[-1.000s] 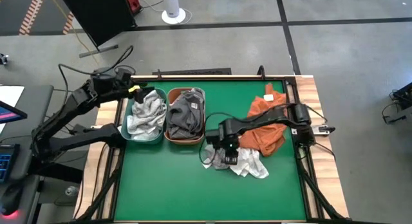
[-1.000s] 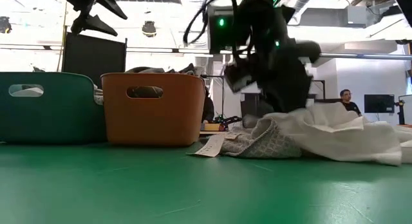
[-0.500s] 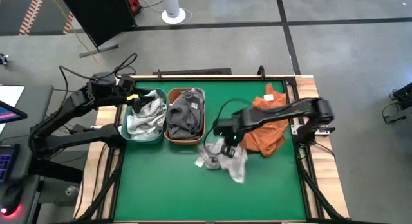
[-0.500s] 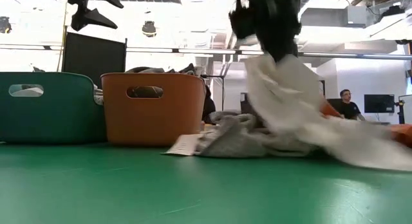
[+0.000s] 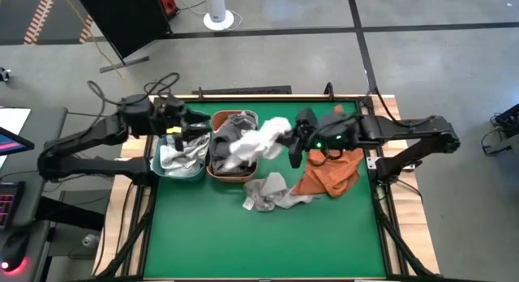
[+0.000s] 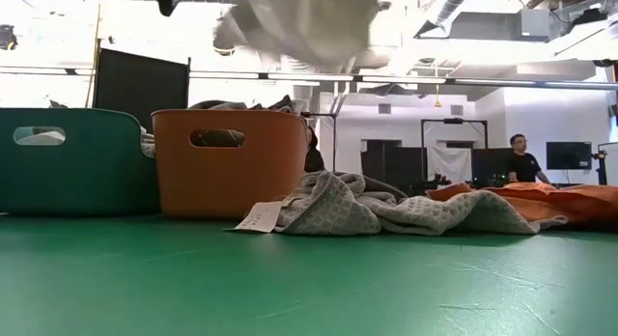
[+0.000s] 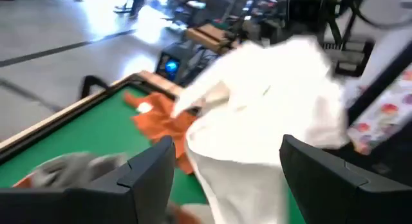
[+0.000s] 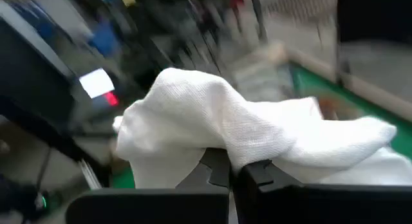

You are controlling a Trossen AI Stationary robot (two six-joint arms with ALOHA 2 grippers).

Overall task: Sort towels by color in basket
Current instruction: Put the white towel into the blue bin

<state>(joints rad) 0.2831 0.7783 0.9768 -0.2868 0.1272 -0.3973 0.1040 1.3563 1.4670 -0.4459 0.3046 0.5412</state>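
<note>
A white towel hangs in the air over the orange basket, with my right gripper shut on it; in the low view the white towel shows at the top. My left gripper is open above the teal basket, and the white towel shows ahead of its fingers. A grey-checked towel lies crumpled on the green table. A rust orange towel lies under my right arm. Dark grey towels fill the orange basket, and whitish ones fill the teal one. My right gripper pinches a bunched part of the white towel between its two fingers, coming nearly level from the table's right. The cloth drapes over and past the fingertips, so layers cannot be told. The towel is lifted clear of the table and sags slack.
The two baskets stand side by side at the table's far left, teal basket beside orange basket. A paper tag sticks out of the grey-checked towel. People and desks show in the room beyond.
My right gripper has risen from the pile, tipped from pointing down to nearly level, and gone toward the baskets with the white towel, which is lifted clear. The grey-checked towel stays on the table. My left gripper has swung toward the table's right, over the baskets.
</note>
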